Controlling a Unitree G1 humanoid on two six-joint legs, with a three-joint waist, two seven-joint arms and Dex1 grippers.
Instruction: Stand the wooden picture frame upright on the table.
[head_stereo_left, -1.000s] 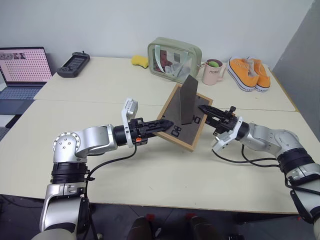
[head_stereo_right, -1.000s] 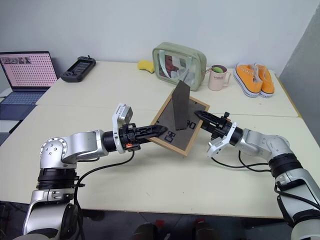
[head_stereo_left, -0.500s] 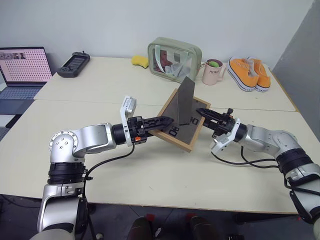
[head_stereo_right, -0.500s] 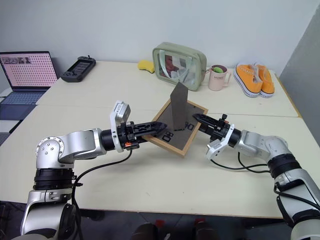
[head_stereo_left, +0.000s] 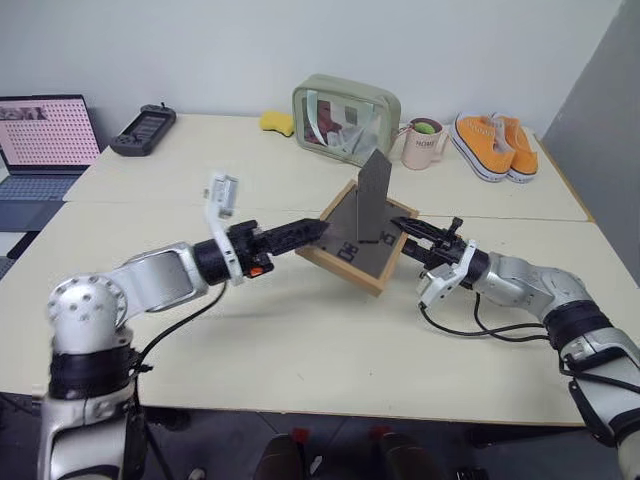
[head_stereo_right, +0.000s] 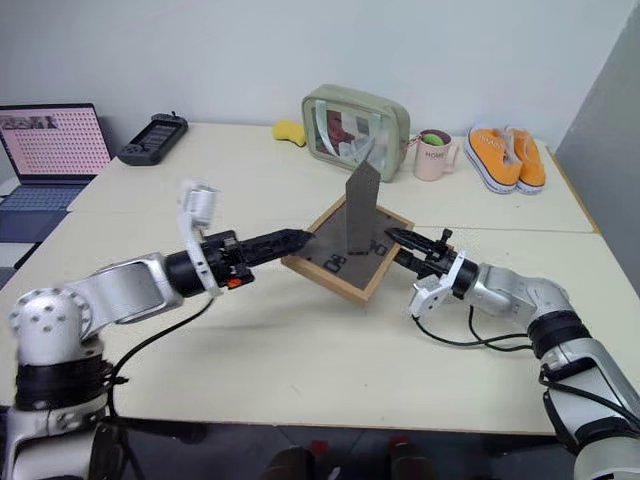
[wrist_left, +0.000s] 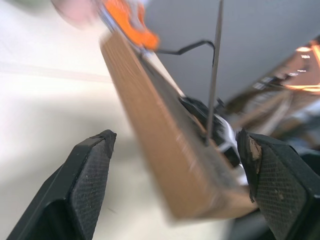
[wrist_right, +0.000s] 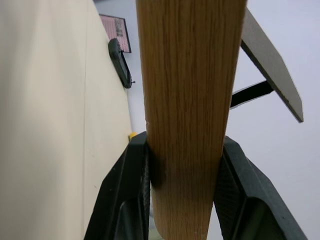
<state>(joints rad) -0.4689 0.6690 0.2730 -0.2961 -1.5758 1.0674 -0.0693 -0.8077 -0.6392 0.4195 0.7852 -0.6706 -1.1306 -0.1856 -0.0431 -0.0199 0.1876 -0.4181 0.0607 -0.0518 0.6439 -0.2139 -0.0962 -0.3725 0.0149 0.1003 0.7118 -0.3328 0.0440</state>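
Note:
The wooden picture frame (head_stereo_left: 352, 245) tilts over the table (head_stereo_left: 300, 350) with its dark grey back facing up and its triangular prop (head_stereo_left: 373, 200) sticking out. My right gripper (head_stereo_left: 404, 227) is shut on the frame's right edge; in the right wrist view both fingers (wrist_right: 125, 200) press the wood (wrist_right: 185, 100). My left gripper (head_stereo_left: 318, 229) is open at the frame's left edge. In the left wrist view its fingers (wrist_left: 85, 185) stand wide on either side of the wooden edge (wrist_left: 170, 165) without touching it. I cannot tell whether the frame's low edge rests on the table.
Along the back stand a clear green pouch (head_stereo_left: 345, 115), a yellow sponge (head_stereo_left: 275, 122), a pink mug (head_stereo_left: 425, 145) and orange shoes (head_stereo_left: 495, 145). A laptop (head_stereo_left: 45, 140) and a black controller (head_stereo_left: 140, 128) lie at the far left.
My left gripper has opened and let go of the frame's left edge, and that arm has drawn back to the left and risen a little. The right gripper keeps its hold on the frame.

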